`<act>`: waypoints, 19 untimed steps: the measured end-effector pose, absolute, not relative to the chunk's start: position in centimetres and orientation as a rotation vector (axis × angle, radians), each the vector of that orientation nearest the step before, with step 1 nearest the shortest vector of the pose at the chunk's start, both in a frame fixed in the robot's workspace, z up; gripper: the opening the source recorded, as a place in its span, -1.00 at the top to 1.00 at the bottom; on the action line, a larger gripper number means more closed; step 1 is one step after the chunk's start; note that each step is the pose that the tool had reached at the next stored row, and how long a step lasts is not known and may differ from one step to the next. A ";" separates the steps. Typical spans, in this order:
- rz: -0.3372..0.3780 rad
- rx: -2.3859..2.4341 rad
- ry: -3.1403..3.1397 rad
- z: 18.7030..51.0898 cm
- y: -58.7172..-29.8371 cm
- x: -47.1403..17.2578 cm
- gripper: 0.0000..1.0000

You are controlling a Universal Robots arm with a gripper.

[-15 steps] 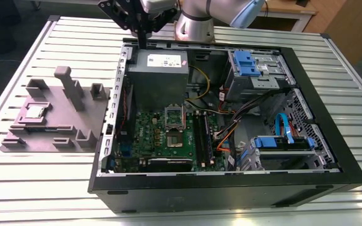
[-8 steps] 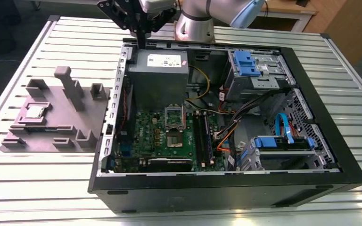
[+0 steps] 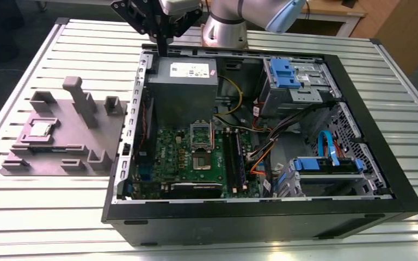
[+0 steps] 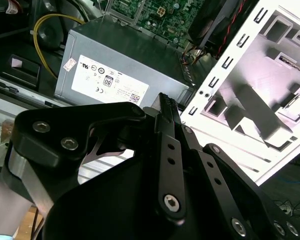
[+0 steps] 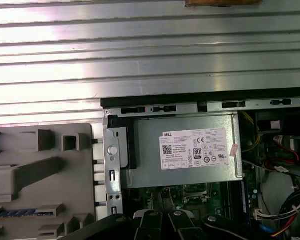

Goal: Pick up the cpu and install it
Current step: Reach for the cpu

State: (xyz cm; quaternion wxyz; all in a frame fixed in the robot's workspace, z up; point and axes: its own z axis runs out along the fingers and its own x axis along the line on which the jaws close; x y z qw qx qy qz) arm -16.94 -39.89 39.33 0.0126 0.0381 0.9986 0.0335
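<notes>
Our pincer (image 3: pixel 163 50) hangs closed, empty, above the case (image 3: pixel 252 223).
We could clip its wall, or knock the cpu (image 3: pixel 41 129) askew on its block (image 3: pixel 85 157).

Open computer case (image 3: pixel 267 220) on slatted table (image 3: pixel 49 209), power supply (image 3: pixel 183 87) and motherboard (image 3: pixel 167 155) inside, grey-mauve block (image 3: pixel 63 147) beside

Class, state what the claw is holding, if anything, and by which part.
Nothing: the claw is empty near the power supply; the cpu lies on the grey block.
</notes>
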 end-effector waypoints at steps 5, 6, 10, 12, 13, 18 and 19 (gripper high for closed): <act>0.104 0.119 3.112 39.3 -39.9 -17.1 0.80; 0.104 0.118 3.112 39.3 -39.9 -17.1 0.80; 0.104 0.118 3.112 39.3 -39.9 -17.2 0.80; 0.104 0.118 3.112 39.3 -39.9 -17.2 0.80; 0.104 0.119 3.112 39.3 -39.9 -17.3 0.80; 0.104 0.119 3.112 39.3 -39.9 -18.1 0.80; 0.104 0.119 3.112 39.3 -39.9 -18.1 0.80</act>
